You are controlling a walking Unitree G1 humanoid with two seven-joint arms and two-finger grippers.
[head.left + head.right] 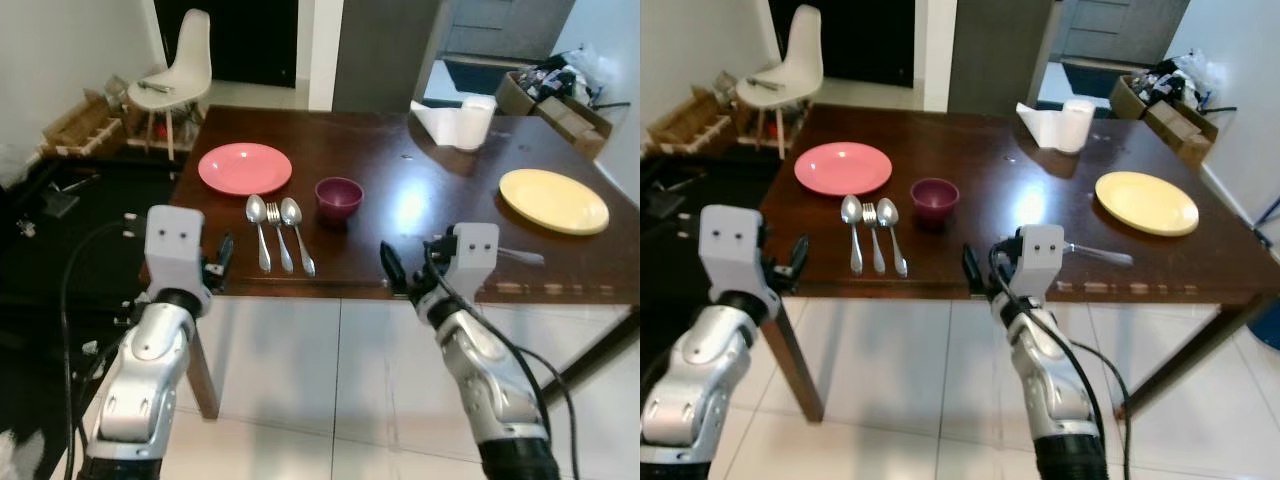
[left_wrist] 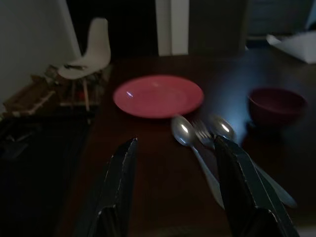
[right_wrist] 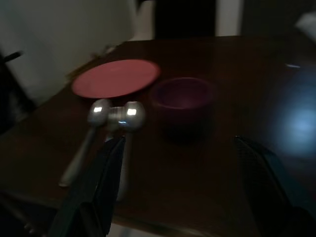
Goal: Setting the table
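The dark brown wooden table (image 1: pixel 400 190) holds two shiny metal spoons (image 1: pixel 258 226) and a metal fork (image 1: pixel 279 235) side by side. They lie between the round pink plate (image 1: pixel 245 167) and the table's near edge, beside the small purple bowl (image 1: pixel 339 196). Their handles point at the robot, likely easy to grab. The left gripper (image 1: pixel 222 258) and right gripper (image 1: pixel 392 268) move at that edge, fingers spread wide, holding nothing.

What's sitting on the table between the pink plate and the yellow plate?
The maroon bowl sits between the pink plate and the yellow plate, nearer the pink one; past it, bare dark tabletop, seen in both eye views.
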